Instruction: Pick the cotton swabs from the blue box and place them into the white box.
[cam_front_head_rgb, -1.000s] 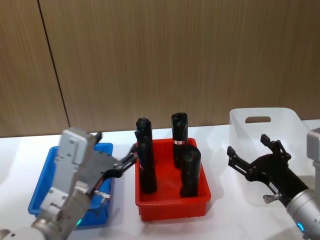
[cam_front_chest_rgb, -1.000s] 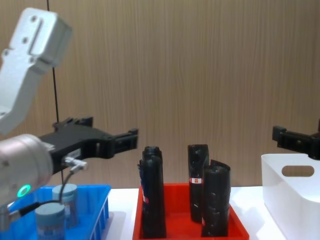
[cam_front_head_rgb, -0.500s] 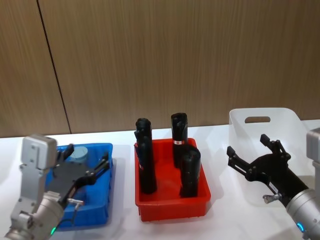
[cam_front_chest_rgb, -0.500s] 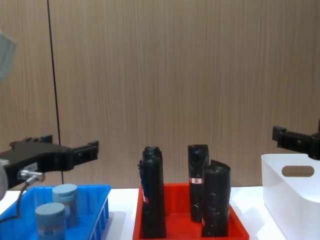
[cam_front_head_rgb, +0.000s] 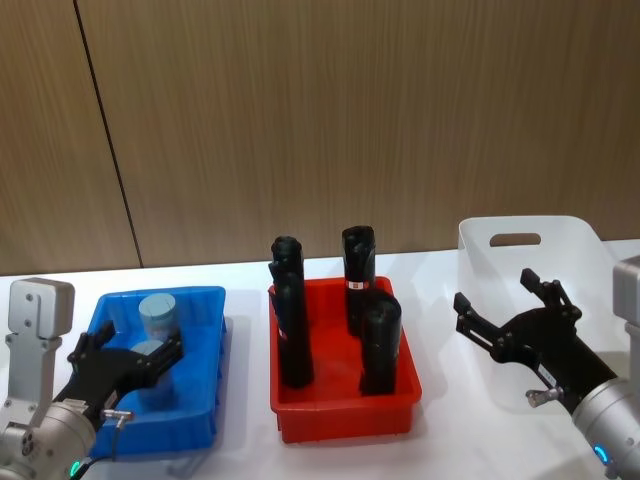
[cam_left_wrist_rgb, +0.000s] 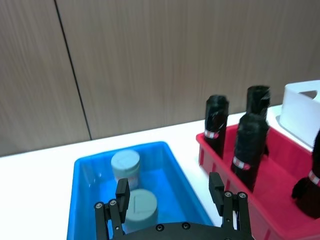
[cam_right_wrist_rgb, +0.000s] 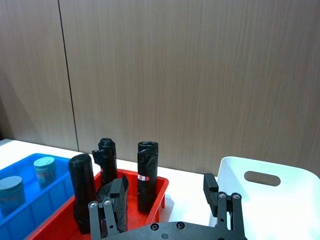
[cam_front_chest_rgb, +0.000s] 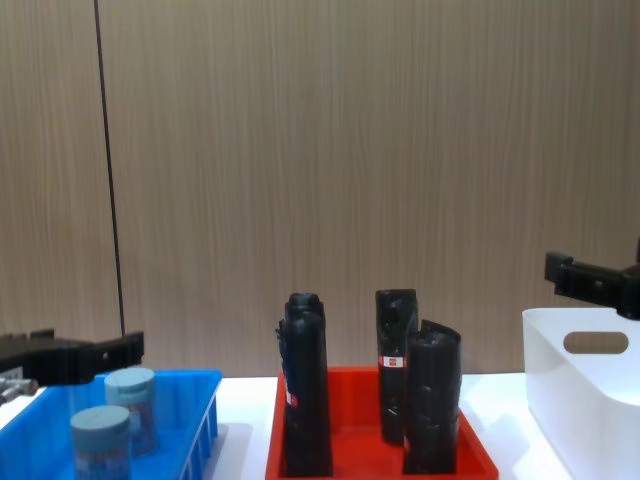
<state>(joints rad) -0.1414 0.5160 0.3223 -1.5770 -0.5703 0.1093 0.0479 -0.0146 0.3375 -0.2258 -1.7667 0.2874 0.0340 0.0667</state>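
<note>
Blue plastic marks the pick-up end: the blue box (cam_front_head_rgb: 190, 432) sits on the tabletop (cam_front_head_rgb: 450, 440) at 8 o'clock in the head view, and the cotton swabs (cam_front_head_rgb: 158, 312), 2 lidded jars, stand inside it, 1 toward 12 o'clock and 1 closer to the robot; the left claw (cam_front_head_rgb: 132, 352) hovers at the closer one with its fingers apart and nothing held, though whether the tips are level with the lid or above it I cannot tell; the right claw (cam_front_head_rgb: 495, 288) hangs spread and empty at the near side of the white box (cam_front_head_rgb: 570, 240) at 3 o'clock; the red tray (cam_front_head_rgb: 345, 415) of black packs (cam_front_head_rgb: 380, 340) lies between the 2 boxes at 6 o'clock. The likely trouble is an off-centre grip: the left wrist view puts the near jar (cam_left_wrist_rgb: 140, 205) close against 1 finger and not midway, so closing from here could shove or tip it into the far jar (cam_left_wrist_rgb: 125, 162), or a tip could catch the box wall; after that, a low carry toward 3 o'clock could knock the packs over. The head view looks down and hides heights; the chest view, from the side, shows only the far lid reaching the blue back rim and the packs standing far taller than their tray, which suggests the lift must clear them well.
</note>
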